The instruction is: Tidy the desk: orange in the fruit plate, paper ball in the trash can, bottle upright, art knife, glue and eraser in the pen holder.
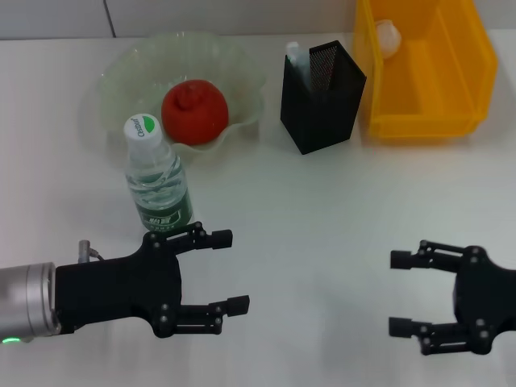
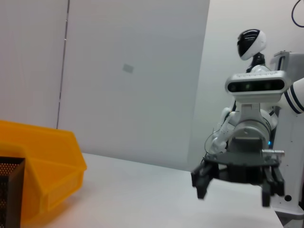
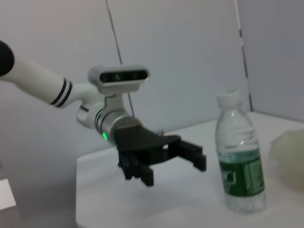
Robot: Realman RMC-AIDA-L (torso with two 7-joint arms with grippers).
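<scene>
The orange lies in the pale green fruit plate at the back left. The water bottle stands upright in front of the plate; it also shows in the right wrist view. The black mesh pen holder stands at the back centre, with a white item sticking out of it. A white paper ball lies in the yellow bin. My left gripper is open and empty, just in front of the bottle. My right gripper is open and empty at the front right.
The right wrist view shows my left gripper beside the bottle and the plate's edge. The left wrist view shows my right gripper, the yellow bin and the pen holder. The white table lies bare between the arms.
</scene>
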